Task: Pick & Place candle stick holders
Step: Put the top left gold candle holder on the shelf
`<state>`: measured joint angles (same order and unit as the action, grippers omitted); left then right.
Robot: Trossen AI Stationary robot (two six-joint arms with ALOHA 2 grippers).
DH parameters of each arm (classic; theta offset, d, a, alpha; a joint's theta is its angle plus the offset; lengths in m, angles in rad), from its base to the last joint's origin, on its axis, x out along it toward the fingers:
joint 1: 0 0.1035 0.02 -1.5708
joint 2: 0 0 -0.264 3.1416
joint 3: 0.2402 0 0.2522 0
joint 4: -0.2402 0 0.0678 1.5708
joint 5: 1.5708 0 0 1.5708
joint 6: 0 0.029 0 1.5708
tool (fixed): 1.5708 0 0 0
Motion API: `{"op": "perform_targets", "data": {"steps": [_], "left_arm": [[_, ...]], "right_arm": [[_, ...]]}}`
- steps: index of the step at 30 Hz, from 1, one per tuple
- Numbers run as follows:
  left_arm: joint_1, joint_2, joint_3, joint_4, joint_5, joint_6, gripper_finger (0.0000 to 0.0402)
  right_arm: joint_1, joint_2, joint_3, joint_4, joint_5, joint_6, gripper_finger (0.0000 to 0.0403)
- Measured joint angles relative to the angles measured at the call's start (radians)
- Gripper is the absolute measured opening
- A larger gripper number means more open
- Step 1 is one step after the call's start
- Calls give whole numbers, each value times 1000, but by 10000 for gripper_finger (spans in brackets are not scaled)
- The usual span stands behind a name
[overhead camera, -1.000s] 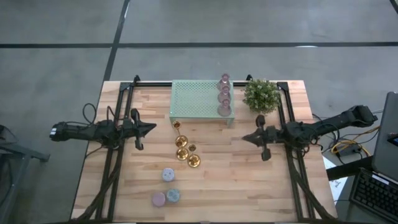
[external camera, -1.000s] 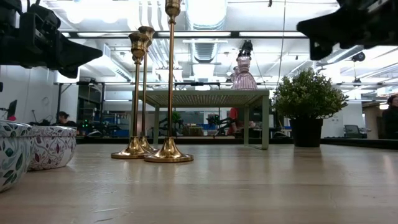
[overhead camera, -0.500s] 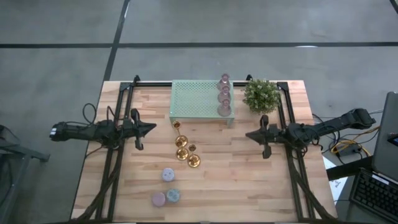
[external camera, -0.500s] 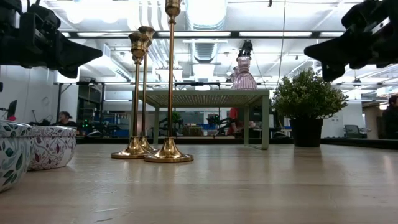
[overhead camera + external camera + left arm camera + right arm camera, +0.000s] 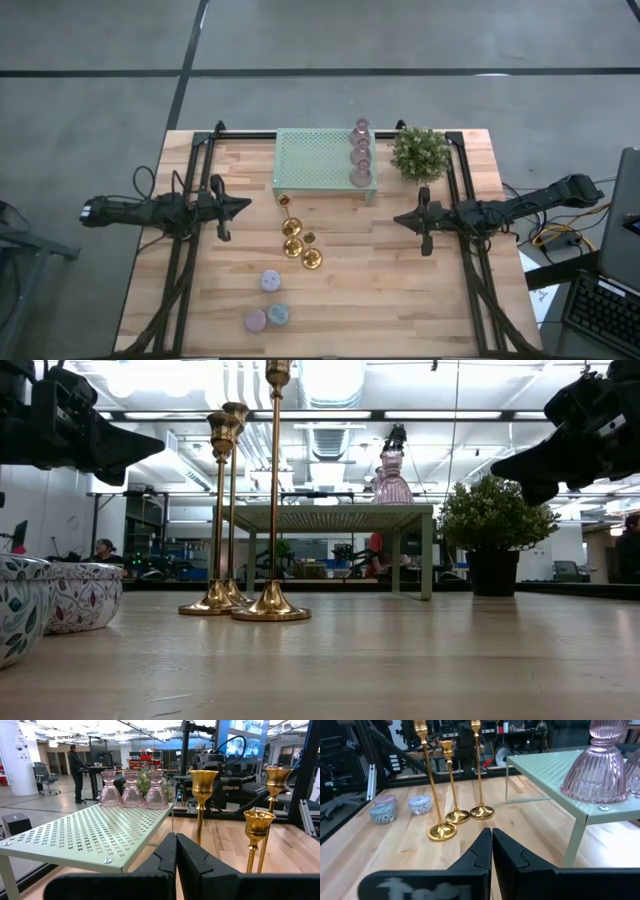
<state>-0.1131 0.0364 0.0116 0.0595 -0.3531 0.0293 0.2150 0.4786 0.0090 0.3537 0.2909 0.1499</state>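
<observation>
High view shows a wooden table (image 5: 400,290) with a green stand (image 5: 322,165) at the back and a small plant (image 5: 420,152) beside it. Three pink glass holders (image 5: 360,153) sit in a row along one edge of the stand. The left wrist view shows all three of them clearly. Gold holders (image 5: 297,240) stand on the table just in front of the stand. I count four gold spots from above, but the right wrist view shows three tall thin ones (image 5: 451,795). Three little round holders (image 5: 268,303), lilac, blue and pink, sit close together near the front edge of the table.

The left gripper (image 5: 246,207) hangs over the left side of the table. Its two fingers are pressed together and hold nothing. The right gripper (image 5: 397,219) hangs over the right side, below the plant, with fingers also pressed together and nothing in them.

Since a second ago, the right gripper has pulled back a little and dropped a bit. In the low view it now hangs lower. The left arm has not moved, and no holder has moved.
</observation>
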Motion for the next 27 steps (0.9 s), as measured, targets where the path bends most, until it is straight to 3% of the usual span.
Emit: {"op": "perform_targets", "data": {"steps": [27], "left_arm": [[0,0,0,0,0,0,10]], "right_arm": [[0,0,0,0,-2,7,9]]}}
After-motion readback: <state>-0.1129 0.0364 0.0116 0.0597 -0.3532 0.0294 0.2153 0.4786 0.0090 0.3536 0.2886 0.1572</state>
